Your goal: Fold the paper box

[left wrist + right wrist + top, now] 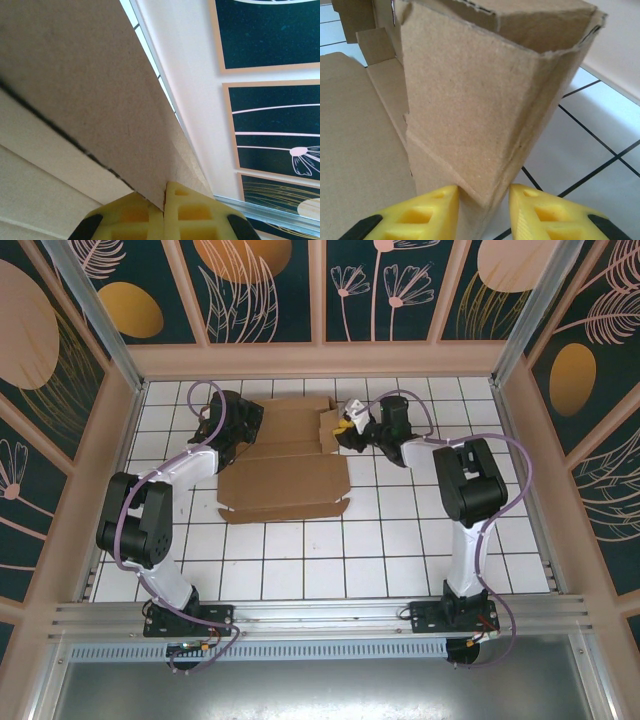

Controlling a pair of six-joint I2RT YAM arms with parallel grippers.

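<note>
Between both jaws, paper box [285, 485] edges

I operate inside a purpose-built robot cell — a lab-type enclosure. Evidence: aluminium frame posts [93, 312], printed wall panels [260, 290] closing three sides, a white gridded tabletop [400, 550], and an aluminium mounting rail [320, 612] at the near edge carrying both arm bases [185, 618].

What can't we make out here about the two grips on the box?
- Left wrist: which flap the left gripper pinches; the frame edges crop the paper box.
- Right wrist: whether the right gripper presses the raised flap; the bottom edge crops its fingers.
- Top external: both grips, too small to judge.
</note>
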